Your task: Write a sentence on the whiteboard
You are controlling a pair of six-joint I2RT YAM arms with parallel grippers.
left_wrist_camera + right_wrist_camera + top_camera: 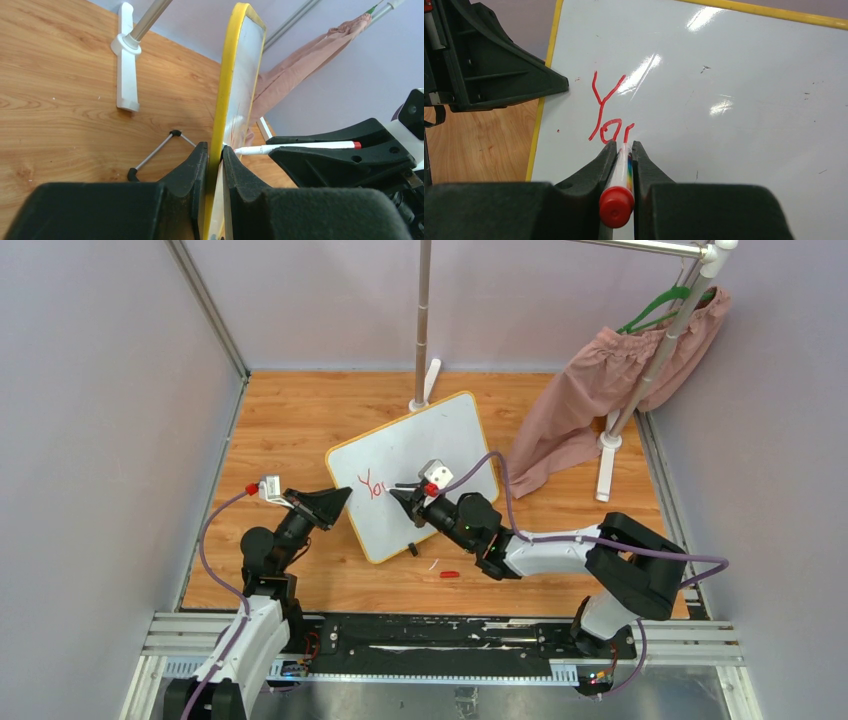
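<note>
Cap [449, 573], red, lies loose on tabletop [300, 420] near the arm bases, at 6 o'clock of the whiteboard [440, 440]. Left tool [214, 165] is clamped on the board's yellow rim at its 9 o'clock edge, steadying it. Right tool [624, 150] pinches the marker [623, 172], tip on the surface. The sentence [610, 112] so far reads "Yo" plus a partial "u", at 9 o'clock of the board face. Step in hand looks like lettering, early. Next move likely needs finishing the "u" stroke, then shifting toward 3 o'clock with steady tip pressure.

whiteboard [420, 465] mid-table | left claw [340, 502] at its left edge | right claw [404, 496] over it
</note>
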